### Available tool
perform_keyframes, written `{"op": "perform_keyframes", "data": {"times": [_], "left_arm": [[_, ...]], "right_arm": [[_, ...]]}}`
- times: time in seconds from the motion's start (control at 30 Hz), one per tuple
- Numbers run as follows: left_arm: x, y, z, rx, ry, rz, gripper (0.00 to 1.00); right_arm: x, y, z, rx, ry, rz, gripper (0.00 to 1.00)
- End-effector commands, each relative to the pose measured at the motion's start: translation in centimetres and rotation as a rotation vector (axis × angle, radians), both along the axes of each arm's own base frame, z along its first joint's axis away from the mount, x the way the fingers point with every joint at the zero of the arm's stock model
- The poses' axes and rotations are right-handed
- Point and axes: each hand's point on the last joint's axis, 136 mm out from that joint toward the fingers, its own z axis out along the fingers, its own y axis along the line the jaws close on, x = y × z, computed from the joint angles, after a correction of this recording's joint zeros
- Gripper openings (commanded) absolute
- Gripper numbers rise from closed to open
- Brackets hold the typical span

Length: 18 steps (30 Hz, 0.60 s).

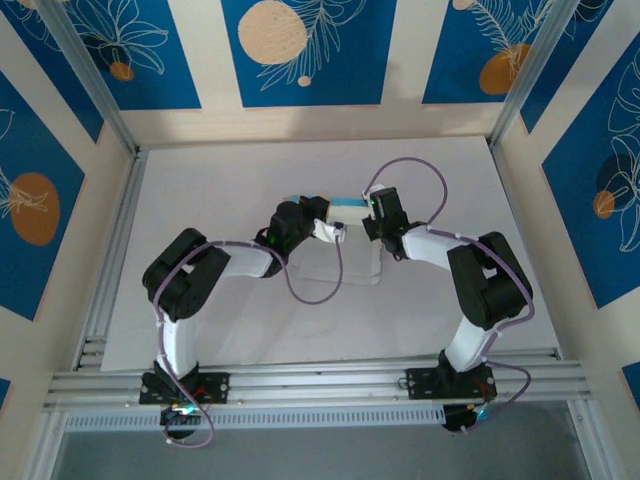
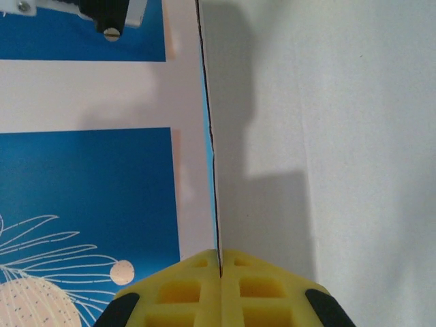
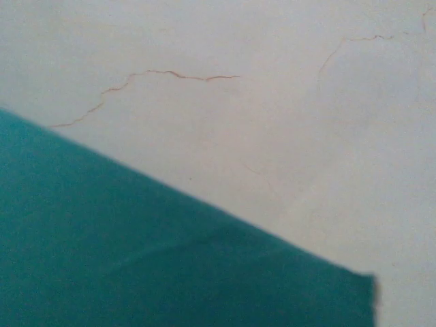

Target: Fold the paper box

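The paper box [image 1: 350, 204] shows as a whitish card with a light-blue strip along its back edge, held up over the middle of the table, between the two wrists. My left gripper [image 1: 332, 222] meets it from the left. In the left wrist view the yellow fingertips [image 2: 184, 286] are pressed together on the card's edge, so my left gripper [image 2: 220, 269] is shut on the paper box [image 2: 210, 136], which runs straight up, seen edge-on. My right gripper [image 1: 368, 212] is at the card's right end. In the right wrist view the blue face of the paper box [image 3: 136, 245] lies close to the lens and hides the fingers.
The white table top [image 1: 200, 200] lies below [image 3: 272, 102], marked with thin cracks. The paper box's faint rectangular outline [image 1: 340, 265] lies just in front of the grippers. Aluminium rails [image 1: 300, 380] run along the near edge, and blue-patterned walls [image 1: 300, 50] close in the back and sides.
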Motion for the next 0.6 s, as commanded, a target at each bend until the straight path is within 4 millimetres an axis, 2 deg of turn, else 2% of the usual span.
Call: {"op": "perform_keyframes", "data": {"times": [0.0, 0.33, 0.57], "left_arm": [[-3.9, -3.4, -1.3, 0.008, 0.049, -0.124, 0.0], [-5.3, -4.3, -2.3, 0.047, 0.075, -0.136, 0.0], [-5.8, -5.2, -2.4, 0.049, 0.072, -0.145, 0.0]], "right_arm": [[-1.2, -1.8, -3.2, -0.134, 0.099, -0.039, 0.0], [0.0, -4.2, -2.7, -0.23, 0.061, -0.196, 0.0], [0.1, -4.6, -3.0, -0.269, 0.066, -0.225, 0.0]]}}
